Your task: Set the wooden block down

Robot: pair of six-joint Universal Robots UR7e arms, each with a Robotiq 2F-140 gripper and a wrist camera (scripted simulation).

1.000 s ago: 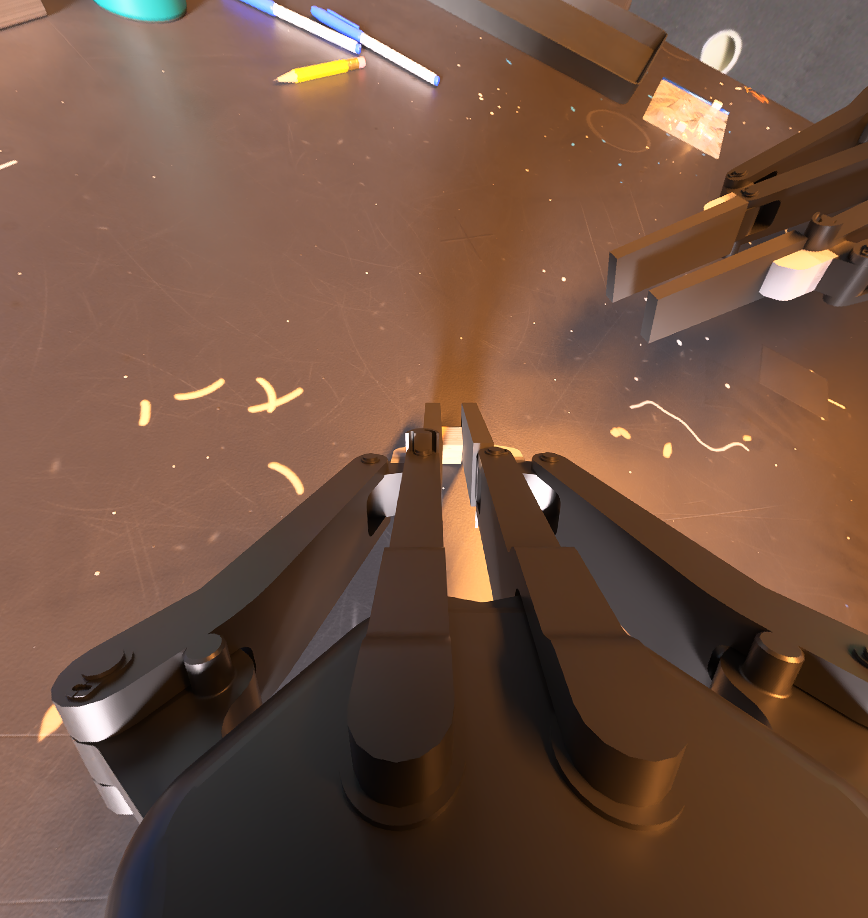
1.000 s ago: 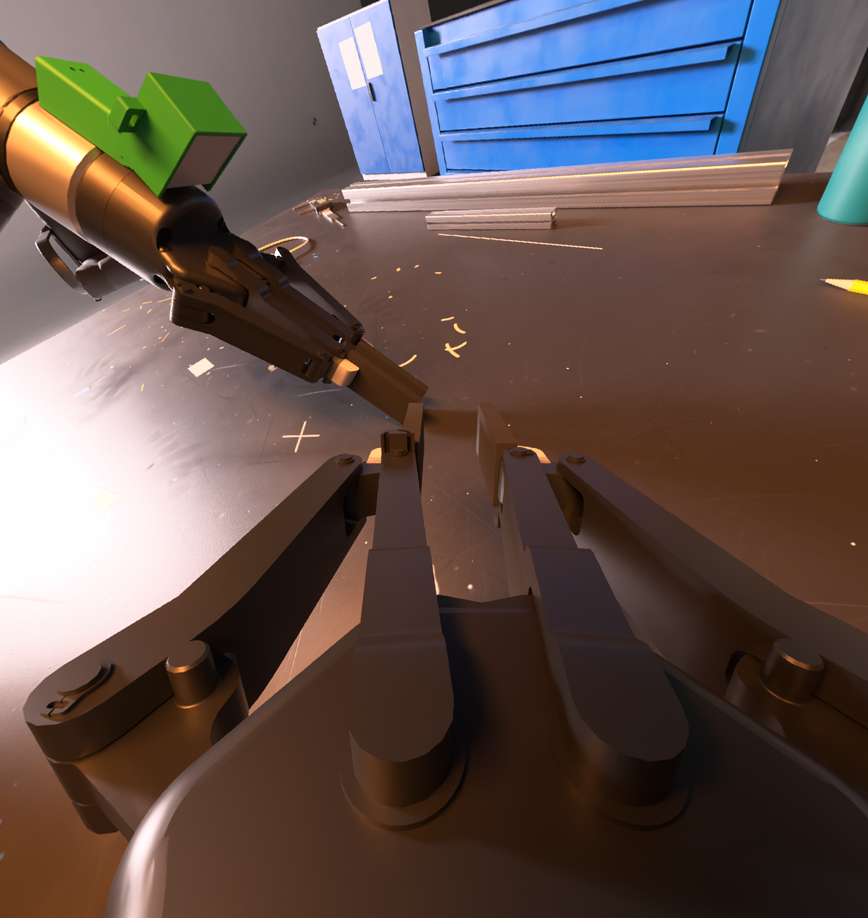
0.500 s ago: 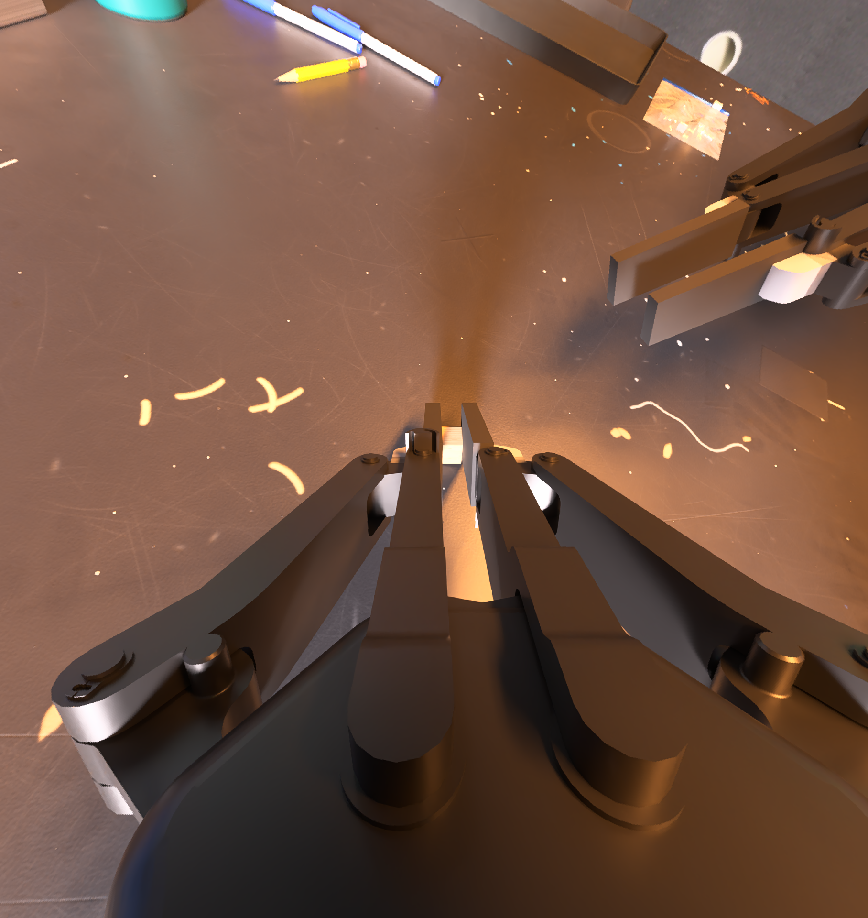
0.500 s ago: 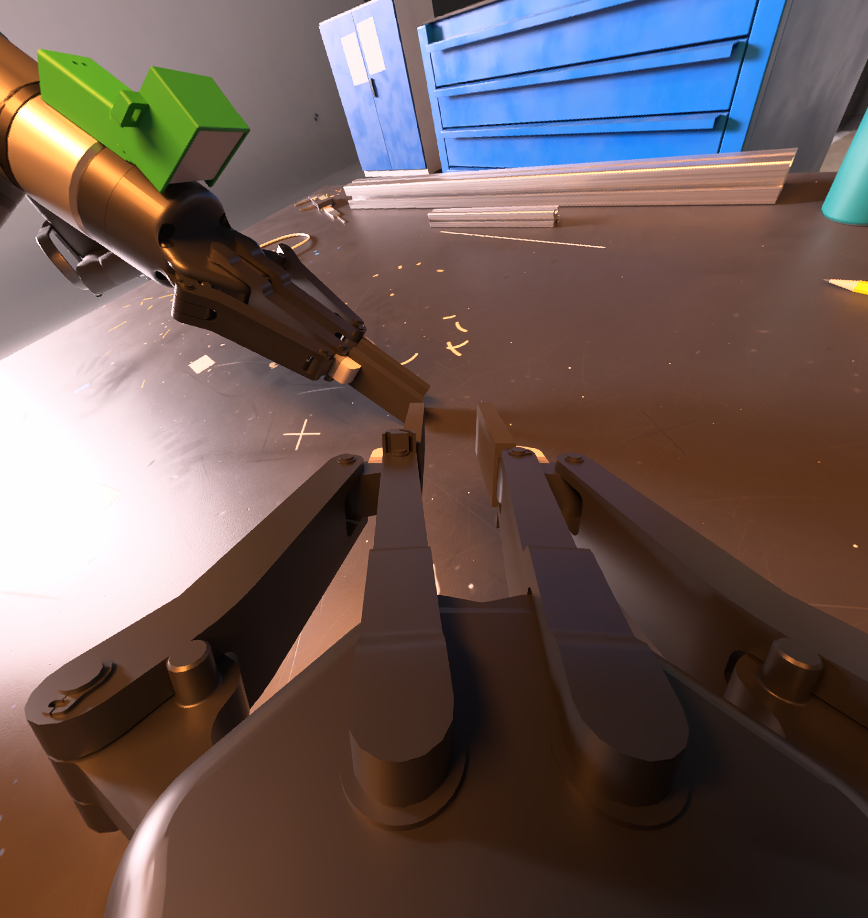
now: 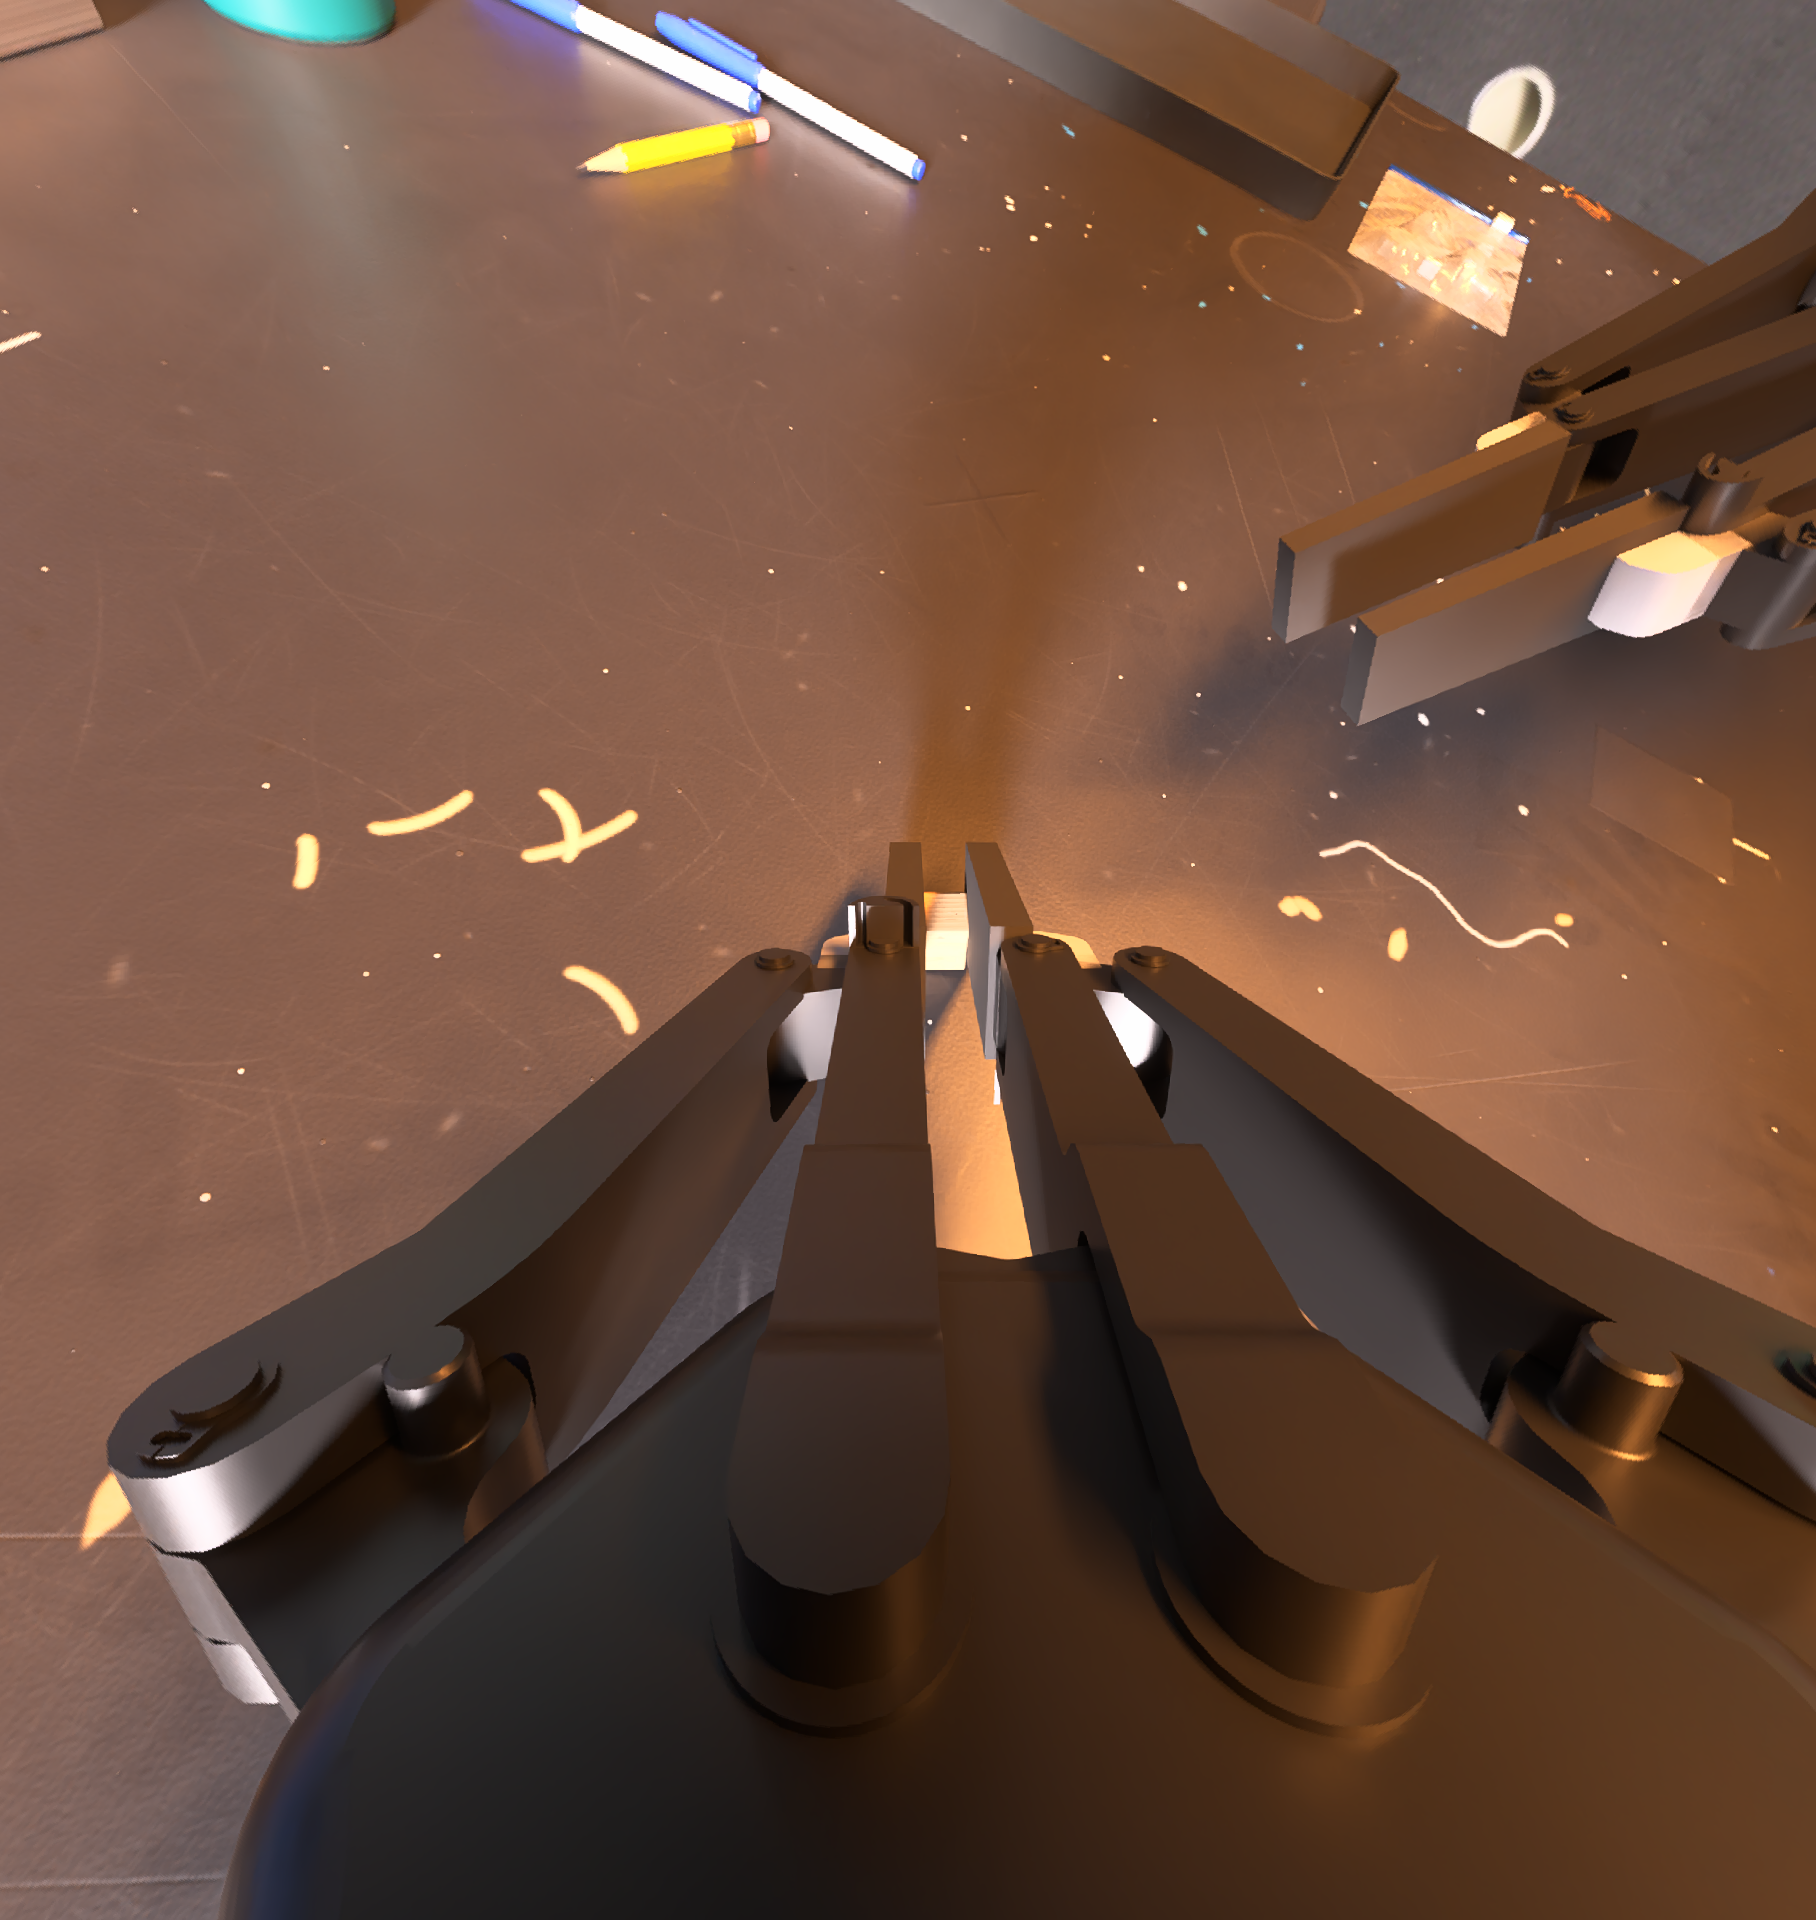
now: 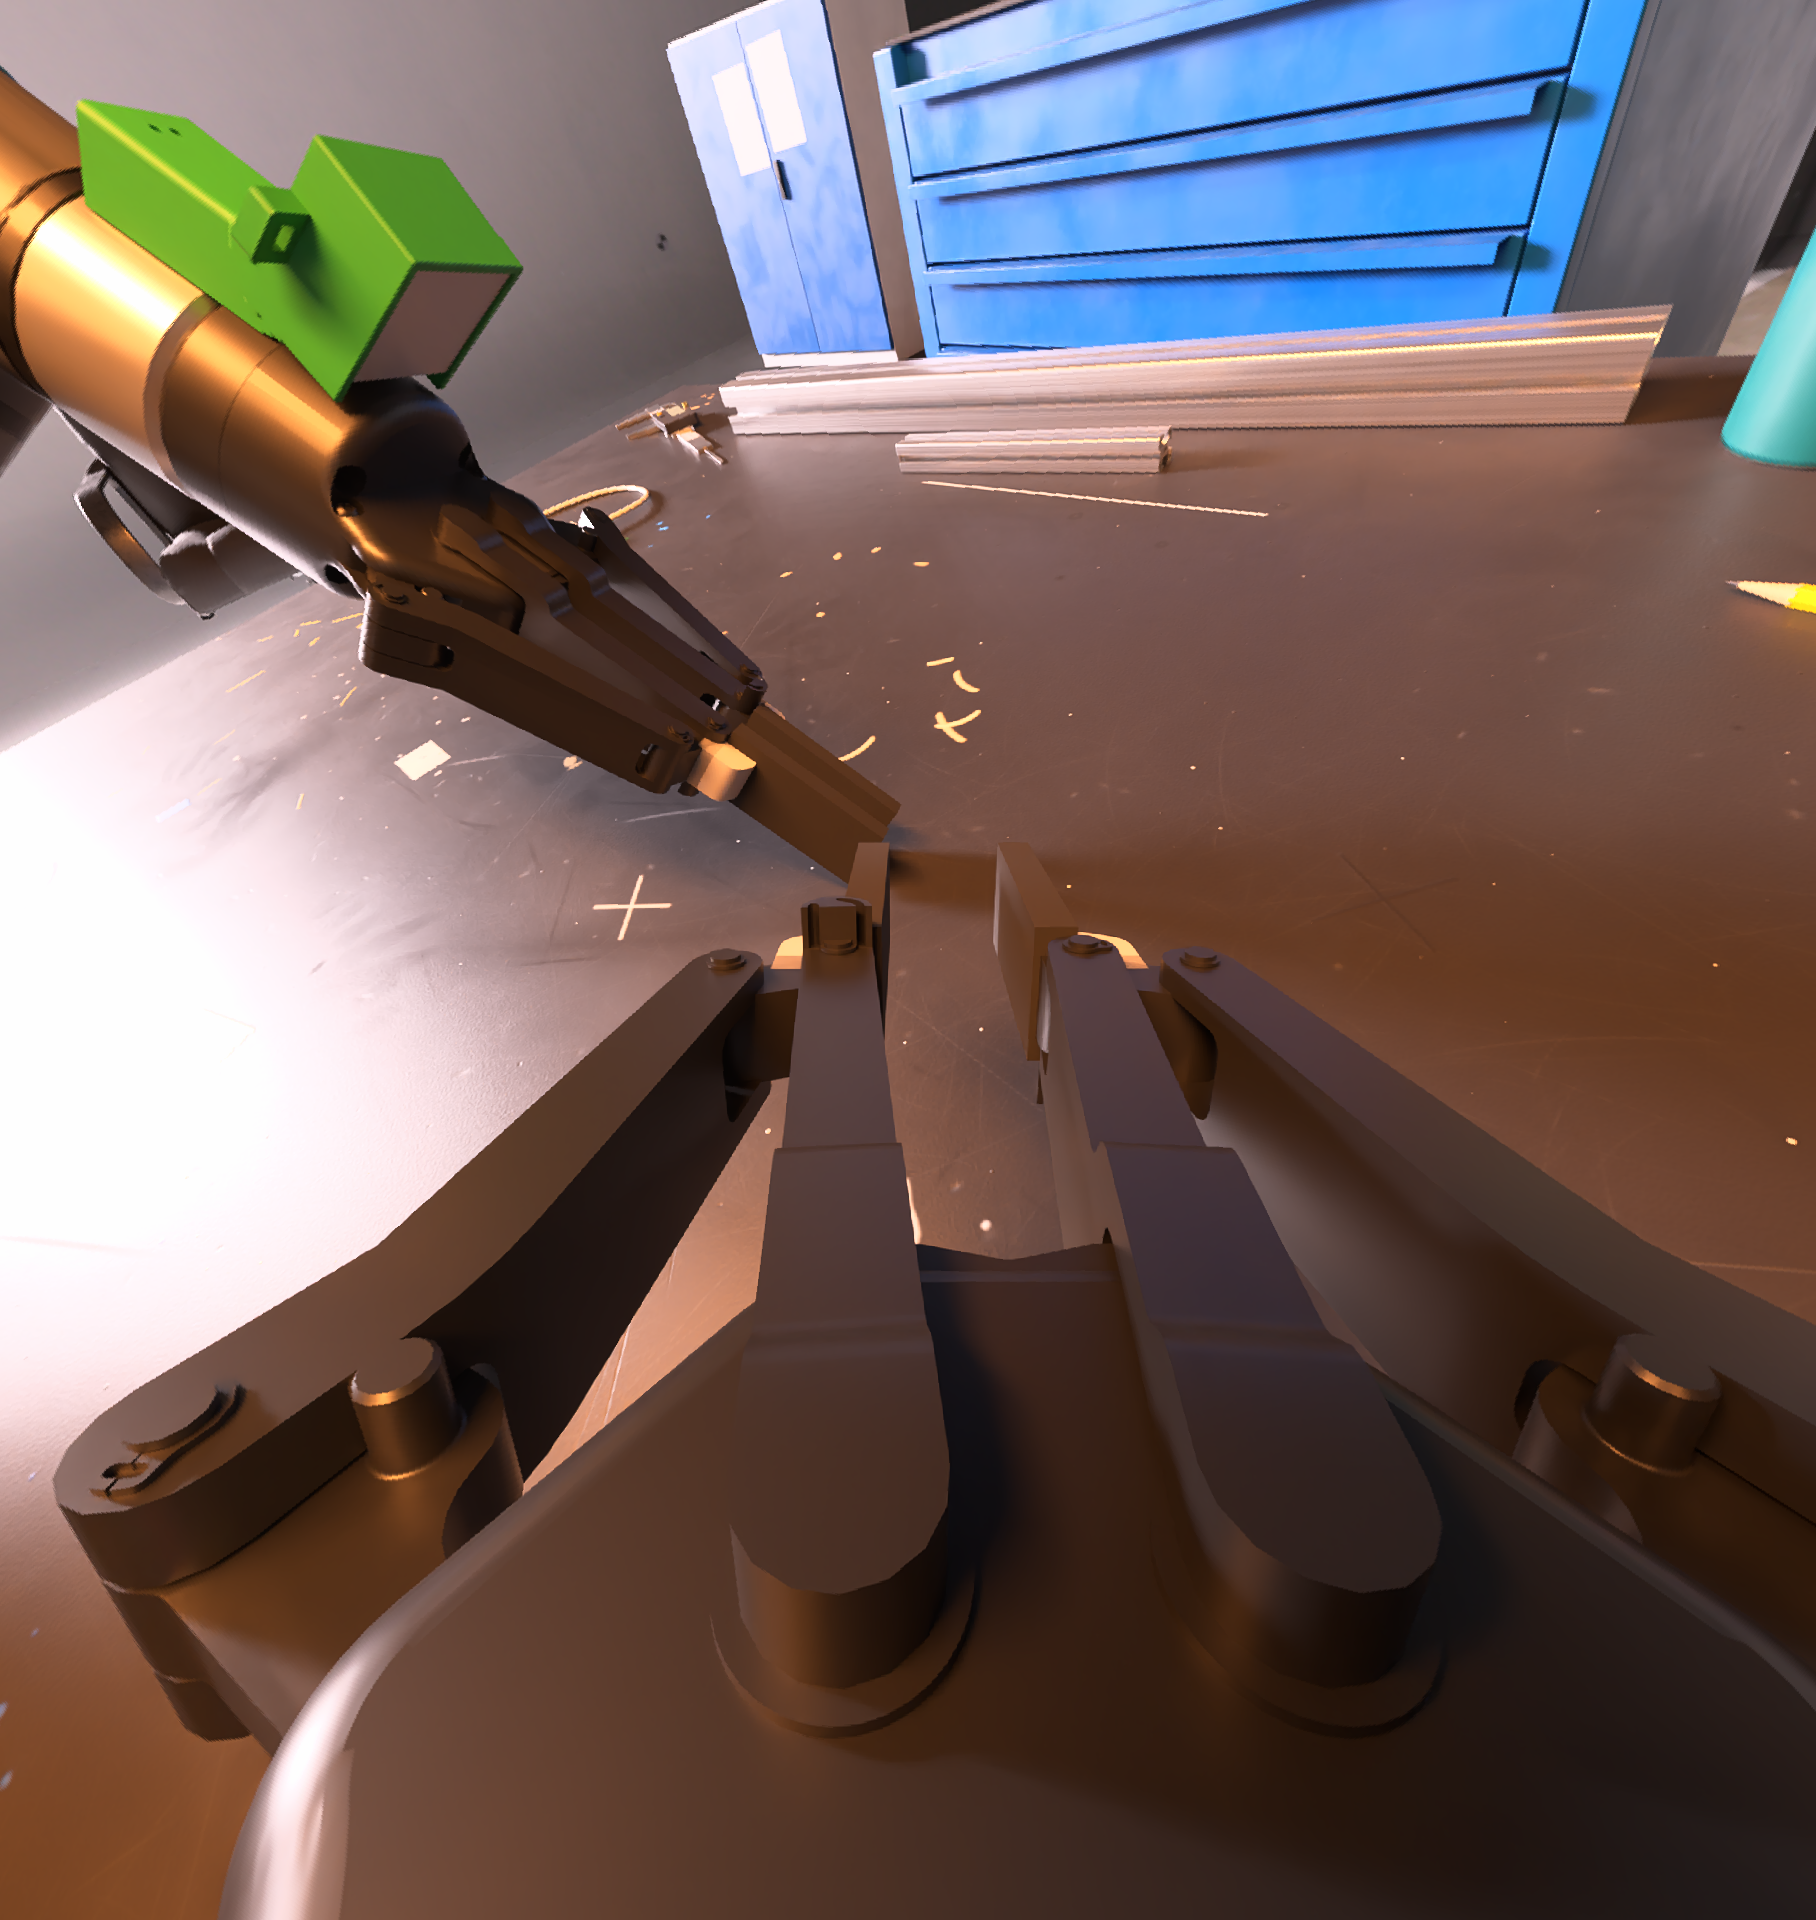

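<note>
The left hand [image 5: 943, 868] points down at the counter [image 5: 571, 540], its two flat, dark metal fingers drawn close together with only a narrow slot between them. In that slot sits the wooden block [image 5: 948, 925], a small pale piece with a light, faintly grained face, clamped between the finger pads just behind the tips. Whether its underside touches the counter cannot be told; the fingertips themselves sit very low against the surface.

The counter is a brown, matte sheet, finely scratched and flecked with bright specks and curled yellow marks to the left of the left hand.

The right hand [image 6: 940, 868] hangs to the front right of the left hand, its slab-like fingers parted by a modest gap with nothing between them, only bare counter showing through.

Far ahead of the left hand lie a yellow pencil [image 5: 675, 145] with a sharpened tip and two slim white pens with blue caps [image 5: 831, 109], and beyond them the rounded base of a teal cup [image 5: 301, 12]. Farther right rests a long flat metal bar [image 5: 1174, 83] with squared edges.

From the right wrist view, a boxy green camera mount [image 6: 291, 239] rides the left arm's smooth, bronze-lit wrist, and blue steel drawers [image 6: 1226, 177] stand beyond the counter's far edge.
</note>
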